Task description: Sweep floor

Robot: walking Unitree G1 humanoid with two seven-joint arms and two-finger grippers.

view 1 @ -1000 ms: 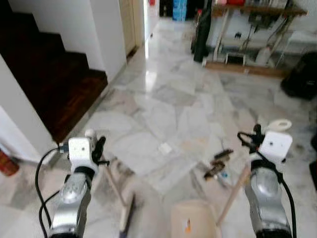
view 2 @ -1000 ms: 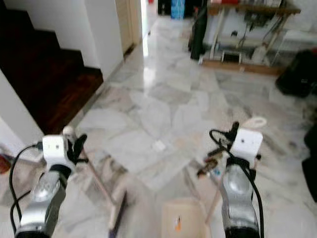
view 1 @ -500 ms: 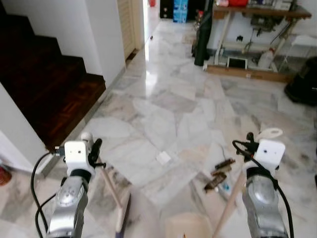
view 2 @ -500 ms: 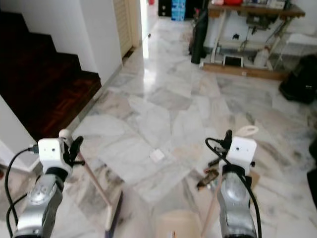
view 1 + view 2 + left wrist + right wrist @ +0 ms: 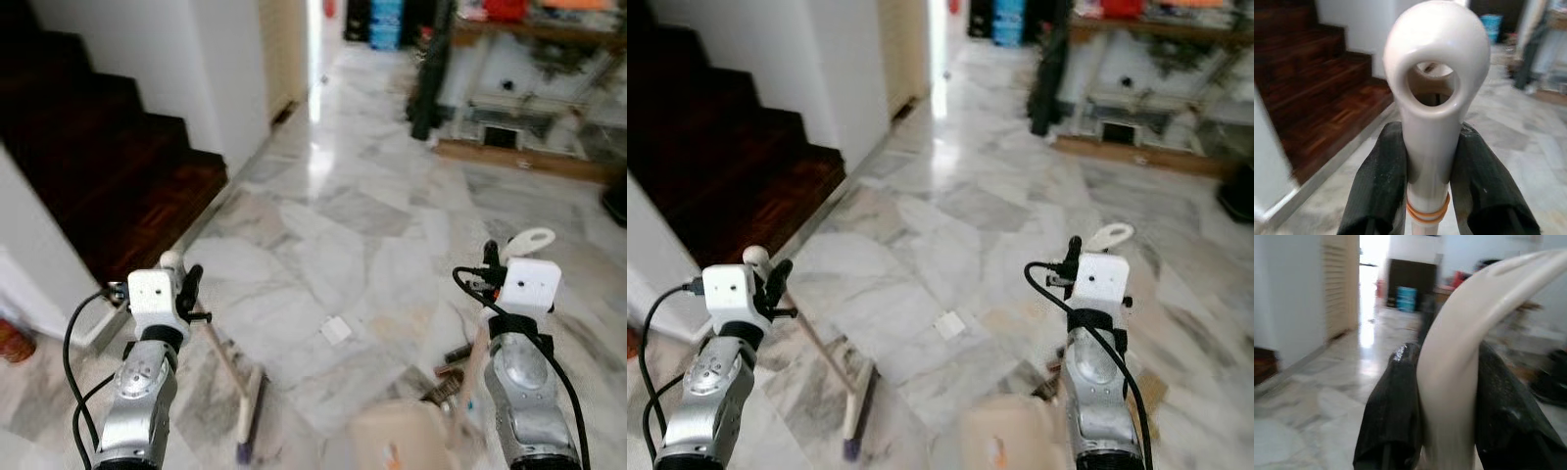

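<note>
A pale marble floor point(image 5: 333, 225) stretches ahead of me, with dark wooden stairs point(image 5: 108, 176) rising on my left beside a white wall point(image 5: 211, 69), and a cluttered shelf unit point(image 5: 534, 98) across the far end of the room.

My left end effector point(image 5: 1427, 196) is clamped on the broom point(image 5: 230, 377) — both black fingers point(image 5: 1378, 191) press against the white plastic cap at the top of its handle, just below the hanging hole, where an orange rubber band circles the shaft. From there the wooden handle slants down and forward to the broom head, which rests on the floor in front of my left arm, its bristles blurred at the lower edge of the head views.

Between my arms, a small white scrap point(image 5: 336, 330) lies flat on the marble, well apart from the broom head.

Lower down, near my right arm, sits a beige dustpan point(image 5: 402, 443), blurred, with a wooden handle rising from it. My right end effector point(image 5: 1447, 396) is closed around the curved white grip at the top of that handle, one finger point(image 5: 1393, 411) on each side. A few dark bits of debris point(image 5: 453, 372) lie on the floor just beside the handle — too blurred to tell what they are.
</note>
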